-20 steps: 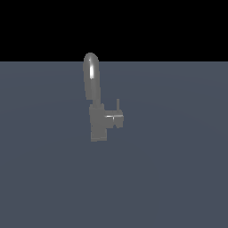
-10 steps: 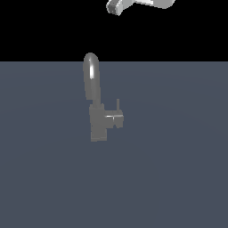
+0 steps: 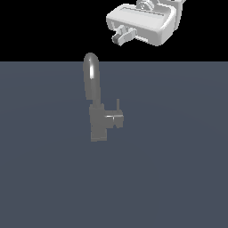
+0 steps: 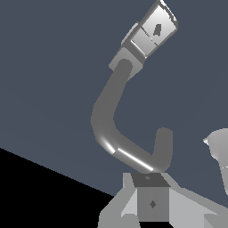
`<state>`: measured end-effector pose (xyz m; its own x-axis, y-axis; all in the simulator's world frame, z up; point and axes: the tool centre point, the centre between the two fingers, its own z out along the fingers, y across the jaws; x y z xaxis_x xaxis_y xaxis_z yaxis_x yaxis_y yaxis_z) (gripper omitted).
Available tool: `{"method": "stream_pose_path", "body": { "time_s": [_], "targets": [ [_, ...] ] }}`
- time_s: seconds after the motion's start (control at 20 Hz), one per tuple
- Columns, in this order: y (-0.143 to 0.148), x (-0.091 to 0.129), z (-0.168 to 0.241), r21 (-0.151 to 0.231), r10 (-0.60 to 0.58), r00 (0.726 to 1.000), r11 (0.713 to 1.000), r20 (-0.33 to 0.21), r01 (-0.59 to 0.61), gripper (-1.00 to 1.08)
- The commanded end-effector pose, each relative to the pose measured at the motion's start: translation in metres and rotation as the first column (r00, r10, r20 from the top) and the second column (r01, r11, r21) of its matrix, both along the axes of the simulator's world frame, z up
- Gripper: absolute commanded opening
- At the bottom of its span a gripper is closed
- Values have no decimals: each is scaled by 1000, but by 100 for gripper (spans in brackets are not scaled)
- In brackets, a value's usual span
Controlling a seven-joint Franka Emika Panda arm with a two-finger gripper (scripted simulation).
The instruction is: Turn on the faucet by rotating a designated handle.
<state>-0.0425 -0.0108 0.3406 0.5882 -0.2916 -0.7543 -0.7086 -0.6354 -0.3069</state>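
Flat slate-grey ground [image 3: 178, 178] fills the lower part of the exterior view, black void above it.

Panda hand: white boxy housing high in the exterior view's upper right, seen against the black, well apart from everything below. The gripper [image 3: 122, 36] shows stubby grey fingers [image 3: 118, 39] poking from the housing's lower edge toward the exterior view's left. They appear close together with nothing between them, though the angle is poor and I cannot tell how wide the gap really is. It holds nothing; no contact with any fixture.

Faucet [image 3: 99, 116]: grey metal, standing upright on the ground near the middle of the exterior view (slightly toward the exterior view's left). Boxy rectangular body at the base, tall rounded arched spout [image 3: 91, 75] rising from it. In the wrist view the faucet [image 4: 111, 116] runs as a curved pipe from a boxy block across the frame, ground behind it.

Handle [image 3: 116, 119]: short blocky stub sticking sideways from the body toward the exterior view's right, at about mid-height of the body. A thin lever pin [image 3: 118, 105] stands up from the stub's outer end, roughly vertical. The gripper is well above it and off to the exterior view's right.
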Motion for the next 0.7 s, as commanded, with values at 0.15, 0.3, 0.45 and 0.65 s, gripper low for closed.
{"method": "stream_pose_path", "body": {
  "time_s": [0.15, 0.3, 0.45, 0.65],
  "targets": [
    [-5, 22, -35, 90, -93, 990, 991, -109, 103, -100],
    [-7, 33, -56, 136, -141, 974, 977, -176, 166, -100],
    [-9, 43, -79, 179, -187, 951, 956, -248, 234, -100],
    [-10, 54, -113, 228, -241, 906, 916, -349, 331, -100]
  ]
}}
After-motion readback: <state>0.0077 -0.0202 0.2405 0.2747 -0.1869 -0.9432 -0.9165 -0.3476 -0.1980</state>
